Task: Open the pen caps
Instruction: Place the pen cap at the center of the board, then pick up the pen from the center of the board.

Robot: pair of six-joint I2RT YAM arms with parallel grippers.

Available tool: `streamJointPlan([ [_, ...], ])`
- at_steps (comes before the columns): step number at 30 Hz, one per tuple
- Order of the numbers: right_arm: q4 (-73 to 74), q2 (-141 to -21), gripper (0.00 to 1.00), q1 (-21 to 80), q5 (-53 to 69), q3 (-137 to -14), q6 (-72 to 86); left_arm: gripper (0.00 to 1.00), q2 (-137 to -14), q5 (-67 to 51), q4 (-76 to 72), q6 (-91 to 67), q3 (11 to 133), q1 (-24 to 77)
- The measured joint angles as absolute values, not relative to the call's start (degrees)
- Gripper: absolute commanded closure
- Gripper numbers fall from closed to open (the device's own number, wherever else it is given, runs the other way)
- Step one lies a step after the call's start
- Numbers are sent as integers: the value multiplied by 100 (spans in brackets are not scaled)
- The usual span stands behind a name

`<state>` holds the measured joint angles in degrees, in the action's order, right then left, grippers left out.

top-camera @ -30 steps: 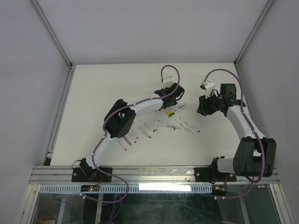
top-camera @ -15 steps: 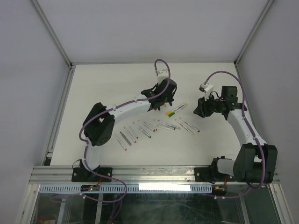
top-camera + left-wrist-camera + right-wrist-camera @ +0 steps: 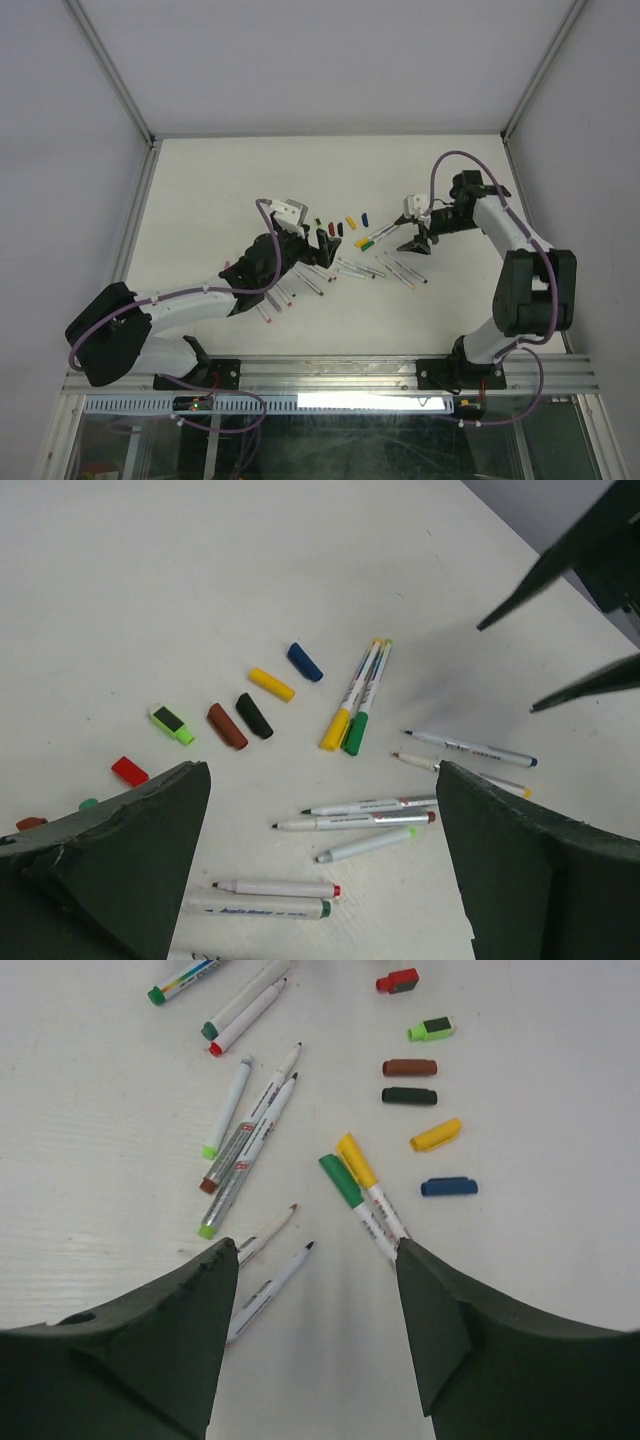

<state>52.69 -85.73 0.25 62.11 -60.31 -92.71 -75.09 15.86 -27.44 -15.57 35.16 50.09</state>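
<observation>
Judging by the layout, we're on the tail end: only the capped pair [image 3: 355,695] is left, one yellow cap and one green, lying side by side and touching on the tabletop [image 3: 200,200].

- Left gripper [image 3: 320,770]: jaws wide apart, empty, hovering on the cap-end side of the pair.
- Right gripper [image 3: 315,1245]: jaws also spread, empty, just beside the pair's barrel ends.
- Loose caps sit in a row just left of the pair: blue [image 3: 305,661], yellow [image 3: 271,684], black [image 3: 254,715], brown [image 3: 227,726], lime [image 3: 172,723], red [image 3: 129,771].
- Uncapped pens [image 3: 365,820] are fanned out on the pair's near side, toward the arm bases. White/grey barrels, coloured tips showing.

Next move, my read: right takes one barrel, left pinches its cap, then pull straight along the pen's axis. The two are touching, so the grasp has to single one out without dragging the other.
</observation>
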Motion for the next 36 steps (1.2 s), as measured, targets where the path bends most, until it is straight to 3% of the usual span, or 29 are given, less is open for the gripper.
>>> streamJointPlan([
  [5, 5990, -9898, 45, 537, 5892, -7244, -10541, 1, -7459, 1406, -3607, -1402, 2947, 4939],
  [14, 6134, -11194, 60, 1087, 4971, -8221, -10685, 1, -7168, 1354, -4652, -1396, 2453, 4941],
  [36, 5892, -11719, 67, 1420, 3920, -8486, -10097, 1, -7081, 1468, -5107, -1409, 2252, 4941],
])
